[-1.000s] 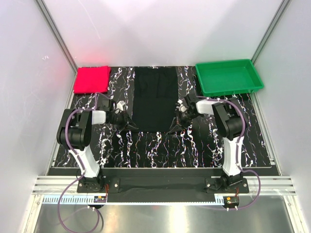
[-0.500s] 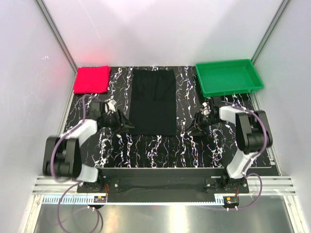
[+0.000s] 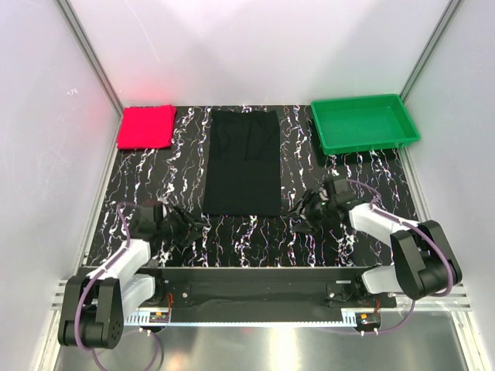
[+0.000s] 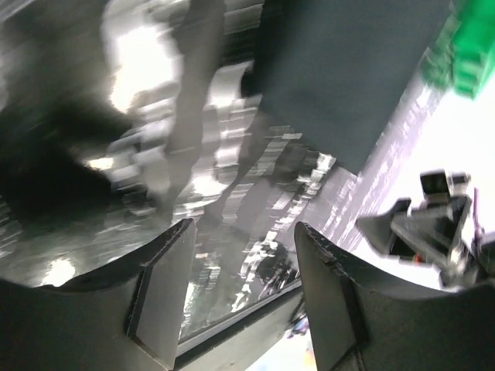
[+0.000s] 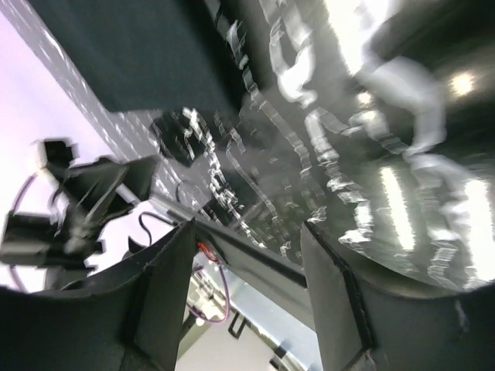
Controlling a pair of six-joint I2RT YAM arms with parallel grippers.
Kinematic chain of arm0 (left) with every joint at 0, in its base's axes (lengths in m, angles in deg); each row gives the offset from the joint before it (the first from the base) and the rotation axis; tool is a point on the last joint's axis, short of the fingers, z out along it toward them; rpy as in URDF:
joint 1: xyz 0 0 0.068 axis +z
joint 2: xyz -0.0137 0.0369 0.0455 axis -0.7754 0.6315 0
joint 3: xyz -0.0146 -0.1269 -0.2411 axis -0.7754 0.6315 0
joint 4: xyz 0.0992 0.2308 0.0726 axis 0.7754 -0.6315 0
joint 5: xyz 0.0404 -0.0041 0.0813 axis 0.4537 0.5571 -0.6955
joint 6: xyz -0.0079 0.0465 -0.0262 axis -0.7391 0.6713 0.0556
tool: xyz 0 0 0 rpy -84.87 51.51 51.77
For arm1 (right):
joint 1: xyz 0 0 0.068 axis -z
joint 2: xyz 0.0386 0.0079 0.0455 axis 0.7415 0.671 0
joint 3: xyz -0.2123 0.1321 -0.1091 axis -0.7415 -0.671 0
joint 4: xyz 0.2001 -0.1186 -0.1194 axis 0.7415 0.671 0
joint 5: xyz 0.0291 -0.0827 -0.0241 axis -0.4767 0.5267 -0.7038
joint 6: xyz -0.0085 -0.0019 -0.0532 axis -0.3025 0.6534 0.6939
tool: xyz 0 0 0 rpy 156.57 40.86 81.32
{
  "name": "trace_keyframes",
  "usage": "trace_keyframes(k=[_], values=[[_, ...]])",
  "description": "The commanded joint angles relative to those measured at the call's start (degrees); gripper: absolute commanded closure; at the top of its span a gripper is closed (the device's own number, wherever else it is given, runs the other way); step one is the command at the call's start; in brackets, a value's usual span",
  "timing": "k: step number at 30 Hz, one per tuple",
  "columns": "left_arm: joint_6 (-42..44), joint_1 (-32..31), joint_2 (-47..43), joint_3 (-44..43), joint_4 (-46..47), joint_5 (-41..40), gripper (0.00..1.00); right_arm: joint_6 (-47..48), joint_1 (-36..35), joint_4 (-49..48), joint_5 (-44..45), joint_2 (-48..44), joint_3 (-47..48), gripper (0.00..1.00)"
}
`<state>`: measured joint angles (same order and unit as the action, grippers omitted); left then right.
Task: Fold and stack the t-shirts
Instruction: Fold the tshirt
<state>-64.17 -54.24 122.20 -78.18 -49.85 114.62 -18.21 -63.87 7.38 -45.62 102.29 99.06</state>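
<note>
Farthest left, at the back corner of the marbled black table [image 3: 255,239], the pinkish-red t-shirt [image 3: 145,127] is seen folded into a neat square, well apart from both arms. Nearer the front edge, the left gripper [image 3: 195,226] is held low over the table and pointed to the right. Its fingers [image 4: 158,290] are spread, with only bare marbled surface seen between them. The black t-shirt [image 3: 244,162] is laid flat as a long folded rectangle in the middle of the table. Its near edge lies beyond and to the right of the left gripper, and beyond and to the left of the right gripper [image 3: 298,218] — it is touched by neither. The right gripper's jaws are likewise parted, with nothing pinched. At the far right corner a green tray [image 3: 363,124] is set. Both wrist views are smeared by blur — the black shirt is shown there only as a dark slab cut off by the frame edge, and no seams or sleeves can be made out.
</note>
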Motion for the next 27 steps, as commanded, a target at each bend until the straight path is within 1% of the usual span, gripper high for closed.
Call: trace_keyframes(k=[1,3,4,5,7,12,14,16,19,27], values=[[-12.37,0.15,0.96,3.92,14.4,-3.83,0.41,-11.69,-6.74,-9.47,8.72,0.5,-0.82,0.37],[-12.29,0.15,1.32,4.2,16.1,-6.55,0.41,-13.99,-9.72,-10.11,11.18,0.86,-1.18,0.39],[-11.68,0.15,1.49,3.85,15.75,-7.69,0.41,-14.43,-10.35,-12.28,14.15,0.69,-1.35,0.39],[-11.15,0.23,2.28,3.23,15.4,-9.7,0.41,-15.91,-10.44,-12.48,15.23,0.43,-2.22,0.39],[-10.62,0.23,3.51,2.7,15.31,-11.12,0.42,-17.24,-10.44,-13.44,17.51,-0.1,-3.28,0.4],[-14.39,0.23,8.7,1.38,15.13,-13.85,0.47,-19.61,-10.53,-14.32,20.24,2.08,-4.34,0.45],[-15.79,0.15,10.19,1.21,15.31,-14.55,0.48,-20.75,-10.53,-15.37,20.6,3.49,-4.6,0.46],[-16.15,0.23,12.74,0.94,16.45,-14.38,0.5,-21.11,-10.53,-19.32,18.94,6.57,-4.61,0.46],[-16.15,0.15,15.9,-0.55,16.54,-13.94,0.51,-20.93,-10.88,-20.21,18.05,9.64,-3.2,0.47],[-16.15,0.06,18.9,-2.49,14.79,-14.38,0.53,-22.87,-11.23,-20.92,18.93,11.23,-2.85,0.47]])
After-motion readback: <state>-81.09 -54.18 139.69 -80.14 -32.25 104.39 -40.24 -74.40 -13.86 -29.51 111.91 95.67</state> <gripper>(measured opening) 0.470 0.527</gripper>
